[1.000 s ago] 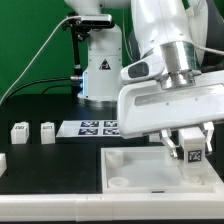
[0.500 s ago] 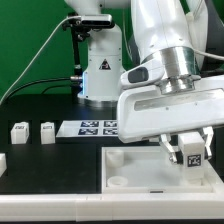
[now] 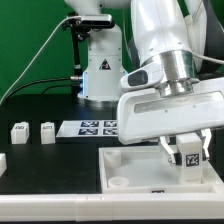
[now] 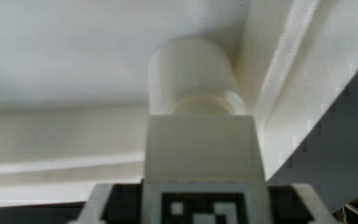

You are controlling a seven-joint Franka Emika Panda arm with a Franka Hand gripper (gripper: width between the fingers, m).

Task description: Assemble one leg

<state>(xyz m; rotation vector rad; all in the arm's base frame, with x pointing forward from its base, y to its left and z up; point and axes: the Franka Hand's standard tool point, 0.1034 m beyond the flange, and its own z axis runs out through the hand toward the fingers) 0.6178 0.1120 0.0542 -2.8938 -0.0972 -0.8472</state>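
My gripper (image 3: pixel 187 150) is shut on a white leg (image 3: pixel 190 160) with a black-and-white tag on its face. It holds the leg upright over the near right part of the large white tray-like piece (image 3: pixel 130 172). In the wrist view the leg (image 4: pixel 201 120) runs from between the jaws to a rounded end near an inner corner of the tray-like piece (image 4: pixel 69 70). I cannot tell whether the end touches it. Two more white legs (image 3: pixel 19 132) (image 3: pixel 47 131) stand on the black table at the exterior view's left.
The marker board (image 3: pixel 92 127) lies on the table behind the tray-like piece. The robot base (image 3: pixel 100 70) stands behind it. A small white part (image 3: pixel 2 161) shows at the exterior view's left edge. A corner socket (image 3: pixel 118 181) sits in the tray-like piece's near left.
The gripper with the leg has shifted a little lower over the tray-like piece. The tray-like piece has shifted slightly left; the other parts have not moved.
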